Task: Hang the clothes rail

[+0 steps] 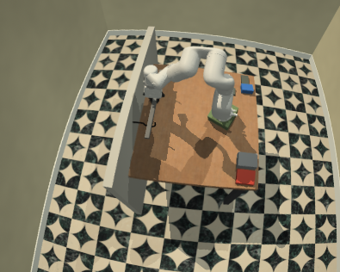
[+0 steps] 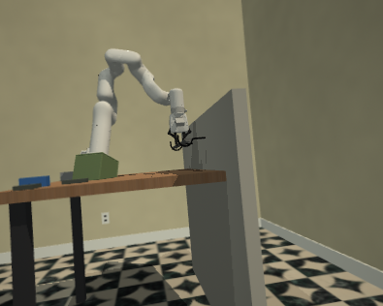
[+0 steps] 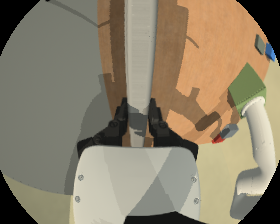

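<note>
The clothes rail (image 1: pixel 150 120) (image 3: pixel 140 36) is a long pale grey bar. It runs along the grey wall panel (image 1: pixel 132 129) (image 2: pixel 220 165) (image 3: pixel 64 76), above the left edge of the table. My gripper (image 1: pixel 153 99) (image 2: pixel 177 143) (image 3: pixel 138 105) is shut around the middle of the rail and holds it level, close beside the panel. A thin black wall hook (image 1: pixel 139 124) (image 2: pixel 199 138) sticks out of the panel near the rail's far half. I cannot tell whether the rail rests in the hooks.
The wooden table (image 1: pixel 191 146) (image 2: pixel 133 183) carries the arm's green base (image 1: pixel 223 120) (image 2: pixel 95 166), a blue block (image 1: pixel 247 89) (image 2: pixel 34 180) at the back right and a grey and red box (image 1: pixel 246 170) at the front right. The wall panel stands along the table's left edge.
</note>
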`<state>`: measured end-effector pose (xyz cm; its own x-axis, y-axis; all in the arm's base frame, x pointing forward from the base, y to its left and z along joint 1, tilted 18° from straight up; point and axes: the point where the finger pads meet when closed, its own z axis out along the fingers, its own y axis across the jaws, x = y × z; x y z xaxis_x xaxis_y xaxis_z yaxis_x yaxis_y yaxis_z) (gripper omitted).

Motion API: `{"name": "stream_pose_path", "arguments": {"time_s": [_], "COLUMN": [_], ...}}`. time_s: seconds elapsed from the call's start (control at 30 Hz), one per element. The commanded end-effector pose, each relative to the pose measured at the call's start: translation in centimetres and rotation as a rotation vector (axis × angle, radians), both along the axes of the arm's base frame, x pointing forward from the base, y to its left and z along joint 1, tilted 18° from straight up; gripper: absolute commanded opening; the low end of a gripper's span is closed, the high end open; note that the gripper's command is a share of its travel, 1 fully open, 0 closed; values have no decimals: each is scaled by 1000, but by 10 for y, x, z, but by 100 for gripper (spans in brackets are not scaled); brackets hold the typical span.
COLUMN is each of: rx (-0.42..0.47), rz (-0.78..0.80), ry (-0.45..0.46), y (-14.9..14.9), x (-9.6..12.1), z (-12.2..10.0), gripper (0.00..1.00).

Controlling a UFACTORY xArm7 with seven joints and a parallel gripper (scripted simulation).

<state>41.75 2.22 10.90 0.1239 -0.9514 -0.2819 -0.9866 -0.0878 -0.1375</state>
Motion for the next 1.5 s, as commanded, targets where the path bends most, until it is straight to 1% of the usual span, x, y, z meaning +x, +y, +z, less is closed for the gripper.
{"name": "stream_pose_path", "arguments": {"time_s": [0.0,0.1,0.13,0.43,1.47], "rx": [0,0,0,0,0], "rz": [-2,-2,-1,-1,-2], "ry": [-4,-4,-4,-4,-4], "y": [-1,-1,-1,1,1], "x": [1,1,1,2,2], "z": [2,2,1,-4,-4], "gripper": [0,0,81,81,81]}}
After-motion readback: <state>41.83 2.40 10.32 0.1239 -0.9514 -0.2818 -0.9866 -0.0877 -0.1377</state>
